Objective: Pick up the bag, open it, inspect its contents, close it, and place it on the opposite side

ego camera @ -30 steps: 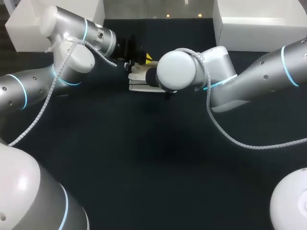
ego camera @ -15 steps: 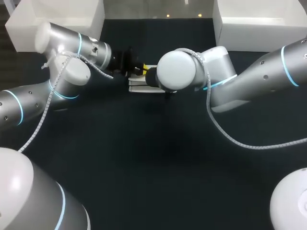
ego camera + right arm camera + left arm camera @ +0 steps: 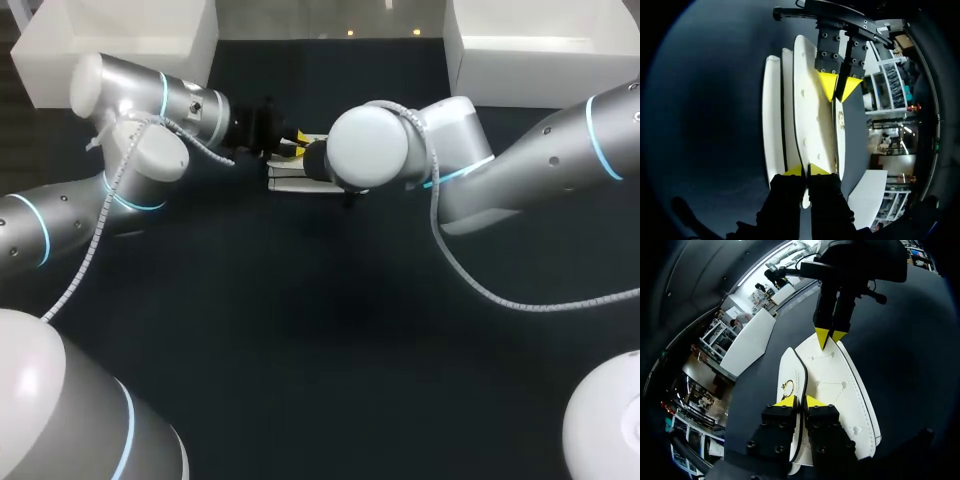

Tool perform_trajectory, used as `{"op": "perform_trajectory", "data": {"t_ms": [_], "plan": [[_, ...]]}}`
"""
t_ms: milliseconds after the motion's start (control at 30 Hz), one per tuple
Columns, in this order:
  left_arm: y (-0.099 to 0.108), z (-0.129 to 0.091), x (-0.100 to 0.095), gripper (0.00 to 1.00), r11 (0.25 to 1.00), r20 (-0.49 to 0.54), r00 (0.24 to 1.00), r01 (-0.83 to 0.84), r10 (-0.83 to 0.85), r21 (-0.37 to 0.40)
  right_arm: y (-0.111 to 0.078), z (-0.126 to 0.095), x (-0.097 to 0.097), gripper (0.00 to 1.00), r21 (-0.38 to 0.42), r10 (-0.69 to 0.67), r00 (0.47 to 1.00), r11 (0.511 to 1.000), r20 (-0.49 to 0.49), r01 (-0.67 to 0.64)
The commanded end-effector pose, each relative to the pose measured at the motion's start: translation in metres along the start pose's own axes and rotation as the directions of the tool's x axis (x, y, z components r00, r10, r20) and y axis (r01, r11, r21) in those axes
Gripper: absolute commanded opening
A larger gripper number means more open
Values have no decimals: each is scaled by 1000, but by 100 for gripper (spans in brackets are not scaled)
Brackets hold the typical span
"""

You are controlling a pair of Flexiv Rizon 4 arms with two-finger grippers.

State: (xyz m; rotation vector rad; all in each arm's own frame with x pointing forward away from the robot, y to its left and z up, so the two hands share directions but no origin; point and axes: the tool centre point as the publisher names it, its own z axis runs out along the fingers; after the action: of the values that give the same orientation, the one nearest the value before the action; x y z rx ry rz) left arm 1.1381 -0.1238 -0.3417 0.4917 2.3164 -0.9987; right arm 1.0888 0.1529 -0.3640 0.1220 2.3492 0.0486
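The white bag (image 3: pixel 837 385) looks light and semi-stiff; left gripper (image 3: pixel 800 401) and right gripper (image 3: pixel 806 171) each pinch opposite rim ends.

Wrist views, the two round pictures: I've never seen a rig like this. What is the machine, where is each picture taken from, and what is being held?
One robot's left arm and right arm work at a dark table. The head view looks down from above and behind them. Each round picture comes from a camera on one arm's wrist, looking out along its yellow tips. A flat white bag sits between the arms. The left pincer is shut on one end of it, the right pincer on the opposite end.
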Motion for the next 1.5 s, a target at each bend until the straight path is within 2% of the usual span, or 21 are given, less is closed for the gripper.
{"op": "perform_trajectory", "data": {"t_ms": [33,367,733,933,1000,1067,1100,1167,1200,1233,1500], "plan": [[4,6,-2,0,1000,0,1000,2,-2,0,0,1,1,0,-2,1,1000,1000,4,-1],[-6,8,6,0,1000,-24,1000,-15,16,27,0,1,1,0,-2,1,1000,1000,4,-1],[19,-5,9,0,1000,-18,1000,-17,17,9,0,1,1,0,-2,1,1000,1000,4,-1],[13,-6,4,0,999,-22,999,-29,29,16,0,1,1,0,-2,1,1000,1000,4,-1],[9,-4,2,25,999,-28,999,-44,45,21,0,1,1,0,-2,1,1000,1000,4,-1],[6,-1,1,33,998,-32,998,-55,56,30,0,1,1,0,-2,1,1000,1000,4,-1],[4,0,1,33,998,-35,998,-60,61,32,0,1,1,0,-2,1,1000,1000,4,-1],[2,4,0,25,997,-42,997,-69,70,31,0,1,1,0,-2,1,1000,1000,4,-1],[1,6,0,5,997,-44,996,-73,74,29,0,1,1,0,-2,1,1000,1000,4,-1],[1,7,0,0,997,-48,996,-77,78,26,0,1,1,0,-2,1,1000,1000,4,-1],[4,1,1,0,993,-63,991,-115,116,18,0,1,1,0,-2,1,1000,1000,4,-1]]}}
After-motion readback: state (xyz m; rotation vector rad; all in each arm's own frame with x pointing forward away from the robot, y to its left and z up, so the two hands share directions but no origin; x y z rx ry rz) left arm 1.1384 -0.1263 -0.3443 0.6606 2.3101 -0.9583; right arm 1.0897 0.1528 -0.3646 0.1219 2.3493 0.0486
